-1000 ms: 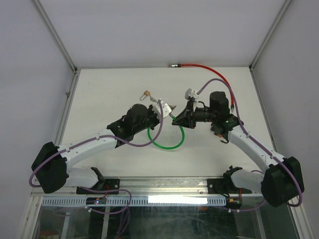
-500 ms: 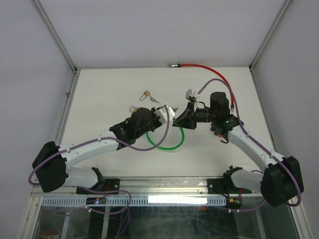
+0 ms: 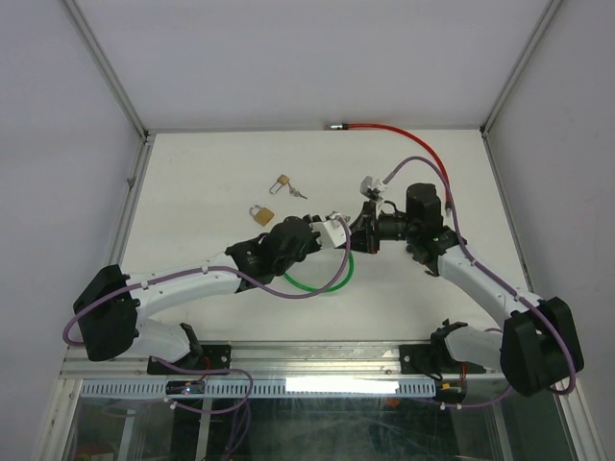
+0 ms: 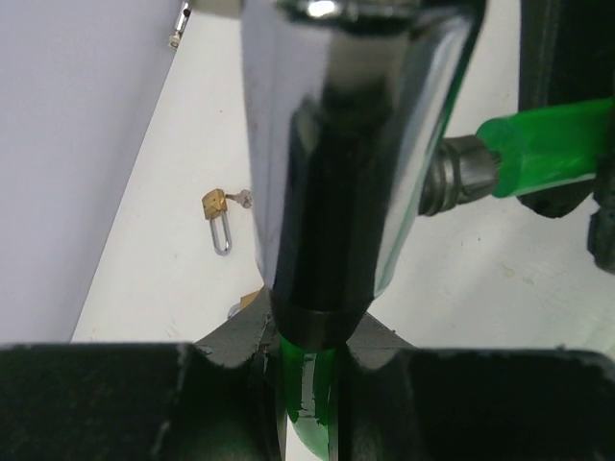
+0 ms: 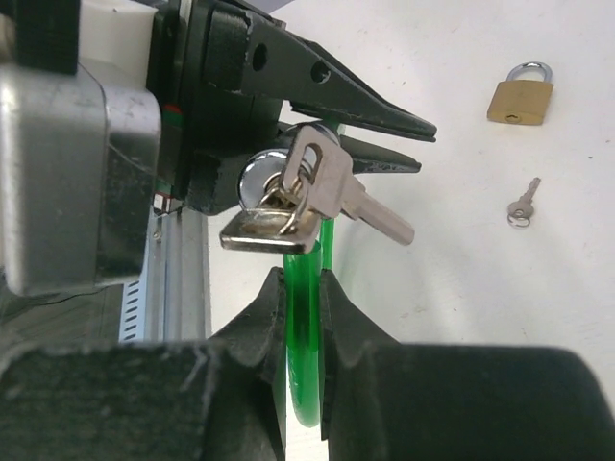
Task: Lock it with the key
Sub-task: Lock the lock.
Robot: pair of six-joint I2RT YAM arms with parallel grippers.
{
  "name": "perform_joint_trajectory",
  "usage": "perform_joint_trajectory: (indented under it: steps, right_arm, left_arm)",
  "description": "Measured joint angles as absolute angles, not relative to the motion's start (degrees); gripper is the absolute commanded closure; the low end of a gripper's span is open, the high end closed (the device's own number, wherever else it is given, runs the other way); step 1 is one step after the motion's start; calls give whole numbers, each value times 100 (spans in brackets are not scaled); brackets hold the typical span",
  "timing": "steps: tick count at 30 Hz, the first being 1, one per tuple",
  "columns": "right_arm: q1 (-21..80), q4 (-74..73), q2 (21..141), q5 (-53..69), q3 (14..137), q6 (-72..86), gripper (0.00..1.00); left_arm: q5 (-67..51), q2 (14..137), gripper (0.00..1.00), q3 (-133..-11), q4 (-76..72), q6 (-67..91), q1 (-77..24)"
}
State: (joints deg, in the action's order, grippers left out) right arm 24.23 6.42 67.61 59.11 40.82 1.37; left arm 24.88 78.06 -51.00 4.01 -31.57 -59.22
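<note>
A green cable lock (image 3: 317, 281) lies in a loop at mid-table, and both grippers meet at its chrome lock body (image 4: 356, 144). My left gripper (image 3: 332, 230) is shut on the green cable (image 4: 307, 384) just below the body. The cable's other end (image 4: 548, 144) enters the body through a metal ferrule. My right gripper (image 3: 357, 236) is shut on the green cable (image 5: 303, 317) beneath the lock cylinder (image 5: 258, 179). A key (image 5: 274, 233) sits in the cylinder, and a second key (image 5: 375, 211) hangs from its ring.
Two small brass padlocks (image 3: 261, 212) (image 3: 282, 181) and a small key (image 3: 298, 193) lie behind the left arm; one padlock (image 5: 522, 96) and the small key (image 5: 522, 204) show in the right wrist view. A red cable (image 3: 389, 131) runs along the back edge.
My left arm has turned its gripper almost in place, uncovering the second padlock. The right gripper shifted slightly down.
</note>
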Motion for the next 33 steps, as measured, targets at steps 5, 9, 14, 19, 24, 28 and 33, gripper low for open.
perform_joint_trajectory:
  steps: [5,9,14,19,24,28,33]
  right_arm:
    - [2252,1406,6648,5894,3594,102,100]
    - [2233,2075,6643,5972,3227,-12,100]
    - [2176,2497,6713,6202,3035,-287,100]
    - [2132,2480,6823,6337,3044,-598,100]
    - [2071,2237,6897,6383,3131,-716,100]
    - [2014,1785,6895,6355,3227,-777,100]
    - [2005,1212,6757,6300,3350,-827,100]
  left_arm:
    - [2305,7806,100,-5087,405,-3409,-5940]
    - [2154,7806,100,-5035,399,-3677,-5944]
    - [1892,7806,100,-4974,340,-3931,-5913]
    - [1481,7806,100,-4965,344,-4036,-5758]
    - [1341,7922,100,-4967,263,-4077,-5682]
    - [1361,8064,100,-4971,119,-4097,-5662]
    - [1409,8130,100,-4974,3,-4097,-5669]
